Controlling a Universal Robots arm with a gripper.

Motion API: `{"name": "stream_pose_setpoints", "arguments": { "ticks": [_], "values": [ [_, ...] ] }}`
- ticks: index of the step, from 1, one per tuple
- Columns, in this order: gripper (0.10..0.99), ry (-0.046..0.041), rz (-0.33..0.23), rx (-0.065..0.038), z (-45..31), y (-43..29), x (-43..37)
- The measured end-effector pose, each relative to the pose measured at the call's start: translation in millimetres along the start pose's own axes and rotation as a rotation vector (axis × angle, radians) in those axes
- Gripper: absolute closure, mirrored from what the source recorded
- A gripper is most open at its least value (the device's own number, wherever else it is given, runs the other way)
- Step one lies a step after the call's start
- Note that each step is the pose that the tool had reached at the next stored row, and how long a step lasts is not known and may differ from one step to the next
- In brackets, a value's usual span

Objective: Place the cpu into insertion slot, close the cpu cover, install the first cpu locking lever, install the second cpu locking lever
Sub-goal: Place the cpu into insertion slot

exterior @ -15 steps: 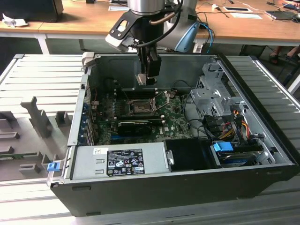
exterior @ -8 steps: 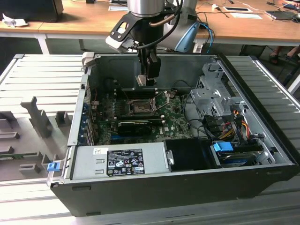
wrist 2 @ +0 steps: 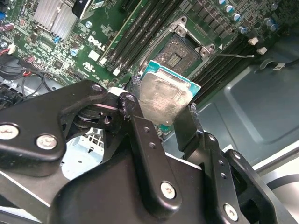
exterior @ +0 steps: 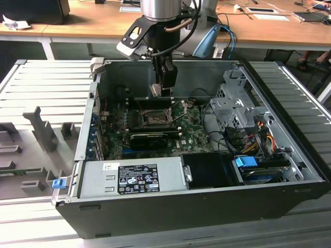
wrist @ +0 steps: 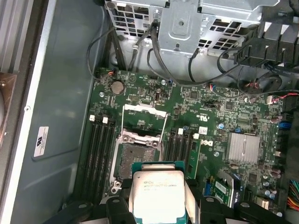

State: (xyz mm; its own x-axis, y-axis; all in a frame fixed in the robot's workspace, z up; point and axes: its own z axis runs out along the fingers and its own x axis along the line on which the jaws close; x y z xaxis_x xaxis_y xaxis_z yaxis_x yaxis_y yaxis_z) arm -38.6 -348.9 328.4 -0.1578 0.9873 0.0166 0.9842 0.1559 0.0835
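As tool grips cpu, insertion slot uncovered

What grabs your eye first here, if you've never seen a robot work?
A black claw gripping a silvery square chip, the cpu, dominates the second wrist view. Near it the insertion slot sits uncovered on the green board in the first wrist view, all inside a big opened computer case.

This looks like a robotics lab or test workshop: an opened PC case (motherboard bare to view) lies on a ribbed metal surface under a robot arm, grey jigs stand beside it, and wooden desks behind carry papers.
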Motion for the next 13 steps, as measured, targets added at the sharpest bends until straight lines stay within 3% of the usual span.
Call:
{"name": "stream_pose_setpoints", "arguments": {
  "ticks": [13],
  "values": [
    [0.557, -0.0001, 0.001, 0.000, 9.0, -0.8, -0.1]
  ]
}}
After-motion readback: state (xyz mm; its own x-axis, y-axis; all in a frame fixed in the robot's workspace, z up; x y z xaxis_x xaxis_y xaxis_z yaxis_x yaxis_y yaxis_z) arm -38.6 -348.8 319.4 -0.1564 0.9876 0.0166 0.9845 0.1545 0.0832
